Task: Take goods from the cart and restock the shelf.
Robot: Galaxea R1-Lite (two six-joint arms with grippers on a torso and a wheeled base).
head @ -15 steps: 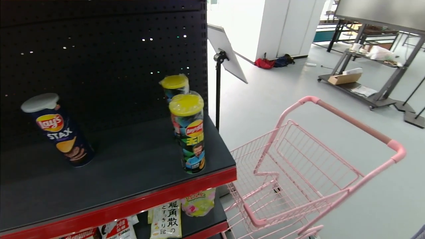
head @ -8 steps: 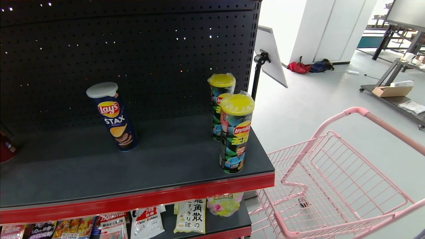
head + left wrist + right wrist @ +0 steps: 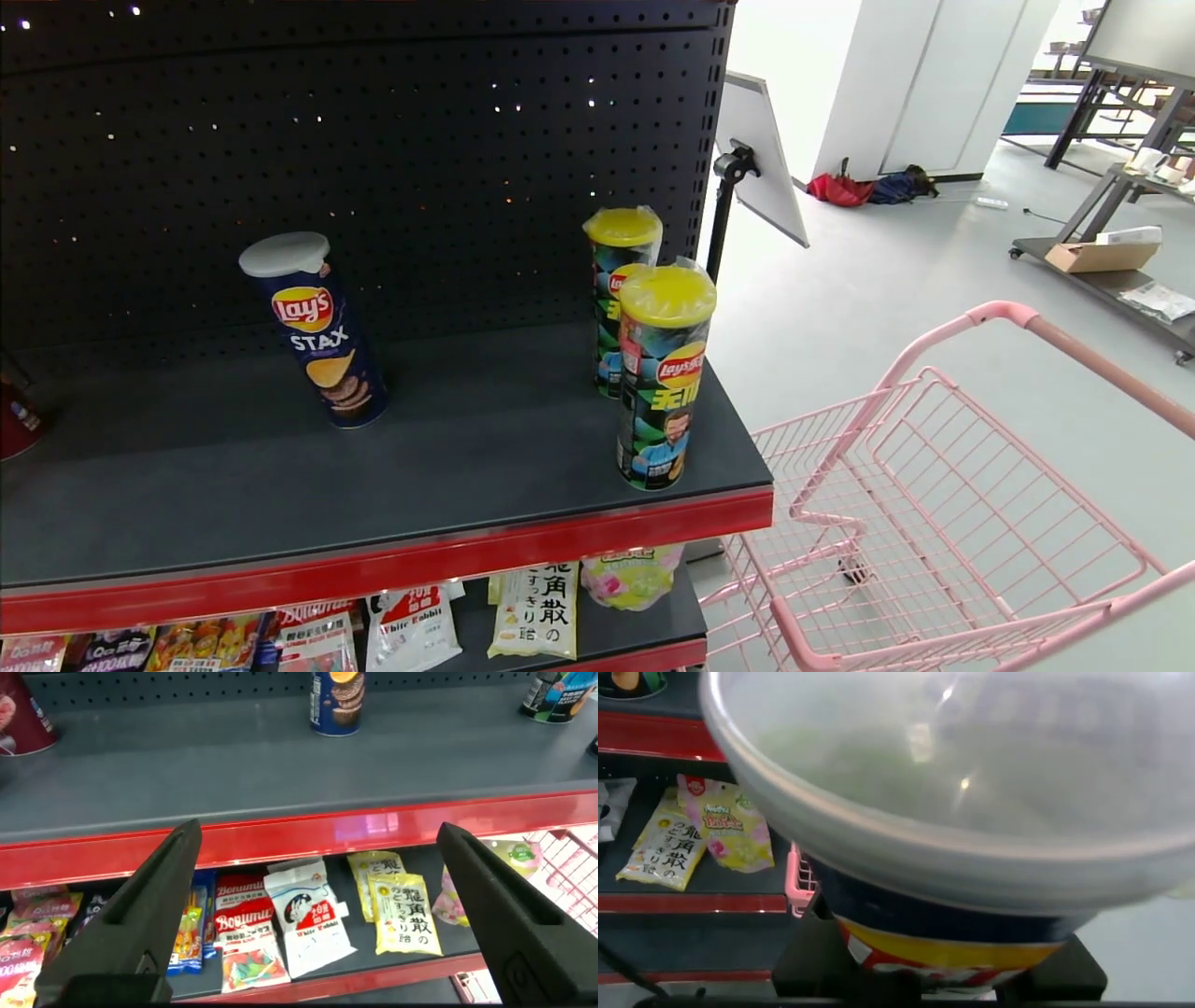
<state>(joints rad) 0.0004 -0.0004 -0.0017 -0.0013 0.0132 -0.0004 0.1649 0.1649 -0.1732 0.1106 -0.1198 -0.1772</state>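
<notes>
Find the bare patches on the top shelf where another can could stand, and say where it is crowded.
Widest, for the held can: the top shelf between the dark blue can and the two yellow-lidded cans. Also the front strip along the red edge. Crowded: the right corner, and the packets below.

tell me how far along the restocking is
Done: a blue can and two yellow-lidded cans stand on the shelf. In hand: the right claw grips a clear-lidded can; the left claw is open and empty. Left: shelving that can; the cart looks empty where visible.
</notes>
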